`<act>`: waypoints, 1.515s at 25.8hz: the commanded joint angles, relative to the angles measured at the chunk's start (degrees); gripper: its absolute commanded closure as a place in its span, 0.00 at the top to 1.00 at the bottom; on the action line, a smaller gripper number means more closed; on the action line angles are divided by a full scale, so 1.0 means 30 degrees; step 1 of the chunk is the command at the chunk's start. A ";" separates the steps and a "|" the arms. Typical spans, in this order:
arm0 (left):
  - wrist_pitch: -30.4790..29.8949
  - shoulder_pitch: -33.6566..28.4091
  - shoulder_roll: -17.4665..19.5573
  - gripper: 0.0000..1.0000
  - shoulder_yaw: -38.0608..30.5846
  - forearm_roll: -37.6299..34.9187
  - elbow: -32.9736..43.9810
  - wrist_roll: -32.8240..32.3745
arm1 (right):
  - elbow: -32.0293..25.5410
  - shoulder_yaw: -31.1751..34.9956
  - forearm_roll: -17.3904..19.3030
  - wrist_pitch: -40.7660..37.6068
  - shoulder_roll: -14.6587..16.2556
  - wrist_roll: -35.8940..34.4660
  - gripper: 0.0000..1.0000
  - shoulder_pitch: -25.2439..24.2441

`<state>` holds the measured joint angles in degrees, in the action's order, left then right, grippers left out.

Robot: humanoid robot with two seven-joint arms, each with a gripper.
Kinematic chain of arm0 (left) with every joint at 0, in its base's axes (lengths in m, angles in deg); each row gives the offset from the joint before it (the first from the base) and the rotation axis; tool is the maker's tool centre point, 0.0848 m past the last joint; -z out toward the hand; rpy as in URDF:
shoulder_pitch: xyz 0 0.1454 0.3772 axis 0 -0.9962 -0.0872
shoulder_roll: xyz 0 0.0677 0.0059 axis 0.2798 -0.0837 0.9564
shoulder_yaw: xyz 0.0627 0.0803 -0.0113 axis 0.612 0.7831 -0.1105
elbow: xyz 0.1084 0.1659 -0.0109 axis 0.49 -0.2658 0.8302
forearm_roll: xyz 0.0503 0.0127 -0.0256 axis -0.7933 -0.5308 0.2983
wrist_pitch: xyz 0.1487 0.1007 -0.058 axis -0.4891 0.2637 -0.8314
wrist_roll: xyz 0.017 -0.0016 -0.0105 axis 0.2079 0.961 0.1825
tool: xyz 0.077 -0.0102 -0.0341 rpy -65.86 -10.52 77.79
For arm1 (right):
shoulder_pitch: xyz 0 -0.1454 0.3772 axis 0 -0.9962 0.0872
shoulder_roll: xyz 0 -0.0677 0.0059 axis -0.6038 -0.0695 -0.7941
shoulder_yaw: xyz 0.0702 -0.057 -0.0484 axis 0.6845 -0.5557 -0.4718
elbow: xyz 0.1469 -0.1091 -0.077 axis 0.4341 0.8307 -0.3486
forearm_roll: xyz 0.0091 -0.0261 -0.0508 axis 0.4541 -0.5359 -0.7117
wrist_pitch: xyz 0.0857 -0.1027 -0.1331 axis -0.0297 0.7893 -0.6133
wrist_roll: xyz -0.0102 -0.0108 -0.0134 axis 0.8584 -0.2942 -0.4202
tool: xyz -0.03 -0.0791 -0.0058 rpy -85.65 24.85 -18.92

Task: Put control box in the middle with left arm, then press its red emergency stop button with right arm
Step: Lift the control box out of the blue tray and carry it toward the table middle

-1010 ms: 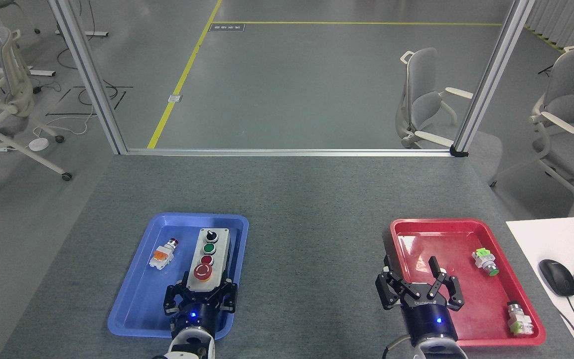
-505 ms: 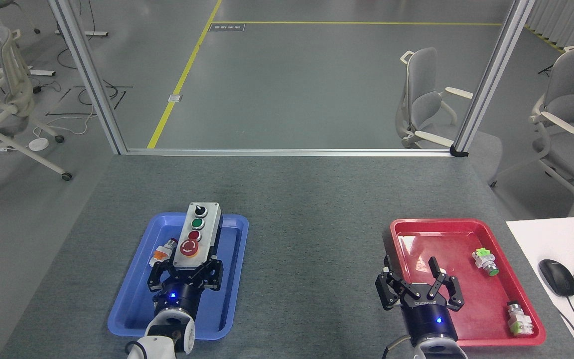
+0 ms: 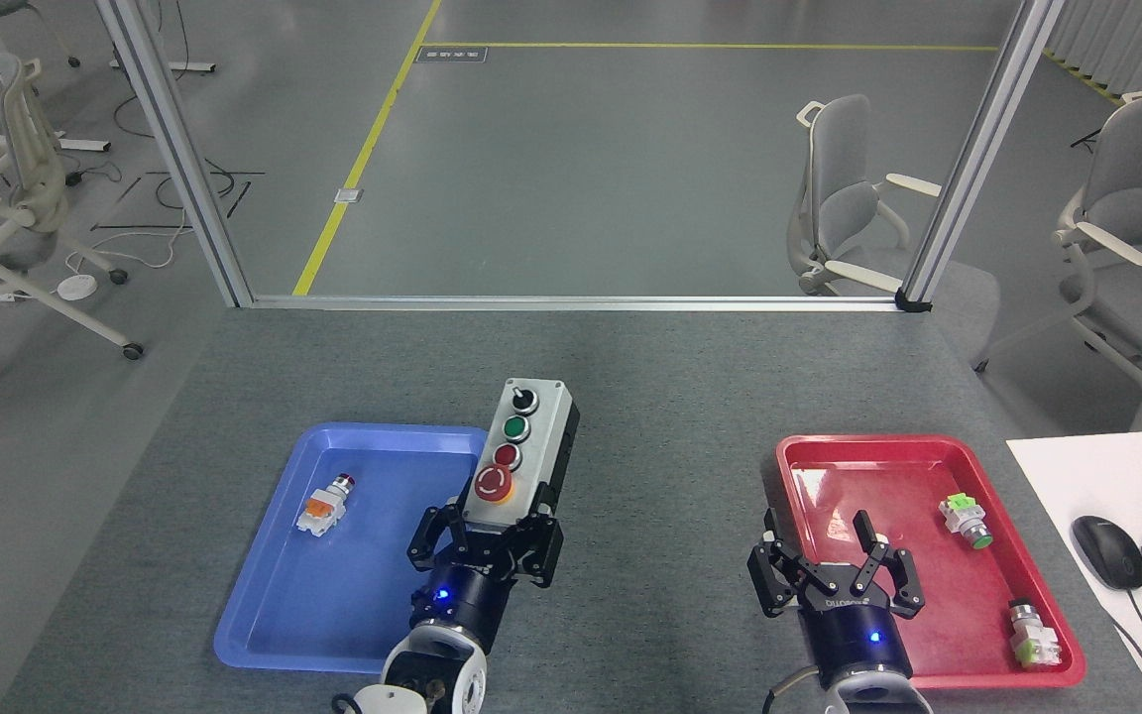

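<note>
Left gripper (image 3: 485,535) — clamped on control box (image 3: 521,446) — has carried it right, past blue tray (image 3: 264,615) rim.

A single head-mounted view looks forward and steeply down over the grey speckled felt counter (image 3: 650,397), fairly close, with the grey workshop floor (image 3: 611,169) stretching beyond.

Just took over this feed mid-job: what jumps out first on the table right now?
The control box stands out: the left gripper grips its near end and holds it over the right edge of the blue tray, big red emergency stop button nearest the gripper. The right gripper is open and empty over the red tray on the right.
</note>
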<state>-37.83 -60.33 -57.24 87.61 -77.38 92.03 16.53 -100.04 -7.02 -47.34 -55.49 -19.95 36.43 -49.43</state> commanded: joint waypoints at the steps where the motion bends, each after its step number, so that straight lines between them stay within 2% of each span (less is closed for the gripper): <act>1: 0.1085 0.0768 -0.0300 0.00 0.2177 0.0052 -0.1231 0.0069 | 0.0000 -0.0004 0.0004 -0.0022 -0.0081 0.0004 0.98 0.0000; 7: 0.1495 0.1794 -0.0358 0.00 0.5693 -0.0036 -0.3546 -0.0018 | 0.0030 0.0055 -0.0025 -0.0022 0.0007 0.0004 0.98 0.0000; 11: 0.1554 0.2350 -0.0388 0.00 0.6865 0.0022 -0.5597 -0.0224 | 0.0001 0.0026 0.0004 -0.0022 -0.0052 0.0004 0.98 0.0000; 20: 0.1905 0.2438 -0.0388 0.00 0.8828 0.0052 -0.5949 -0.0575 | 0.0000 -0.0033 0.0004 -0.0052 -0.0052 0.0004 0.98 0.0000; 21: 0.1905 0.2438 -0.0388 0.05 0.8858 0.0052 -0.5978 -0.0604 | 0.0000 -0.0033 0.0004 0.0007 0.0007 0.0004 0.98 0.0000; 23: 0.1905 0.2438 -0.0388 0.28 0.8887 0.0052 -0.5978 -0.0868 | 0.0000 -0.0033 0.0004 0.0007 0.0065 -0.0025 0.98 0.0000; 26: 0.1905 0.2468 -0.0388 0.55 0.8887 0.0052 -0.5949 -0.1513 | 0.0000 -0.0033 0.0004 0.0007 0.0007 -0.0025 0.98 0.0000; 29: 0.1935 0.2468 -0.0358 0.73 0.8858 0.0052 -0.5861 -0.1571 | 0.0000 -0.0033 0.0004 0.0007 0.0036 -0.0025 0.98 0.0000; 31: 0.1935 0.2468 -0.0358 0.92 0.8828 0.0052 -0.5802 -0.1513 | 0.0000 -0.0033 0.0004 0.0007 0.0036 -0.0025 0.97 0.0000; 34: 0.1905 0.2468 -0.0329 0.97 0.8770 0.0052 -0.5685 -0.1337 | -0.0058 -0.0062 0.0004 0.0007 -0.0052 -0.0054 0.96 0.0000; 39: 0.1554 0.1853 0.0198 0.99 0.8711 0.0052 -0.4103 -0.1308 | -0.0058 -0.0179 0.0004 -0.0022 -0.0052 -0.0054 0.82 0.0000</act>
<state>-32.87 -53.62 -57.79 113.87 -77.22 76.85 12.40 -100.23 -7.25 -47.33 -55.49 -20.04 36.29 -49.43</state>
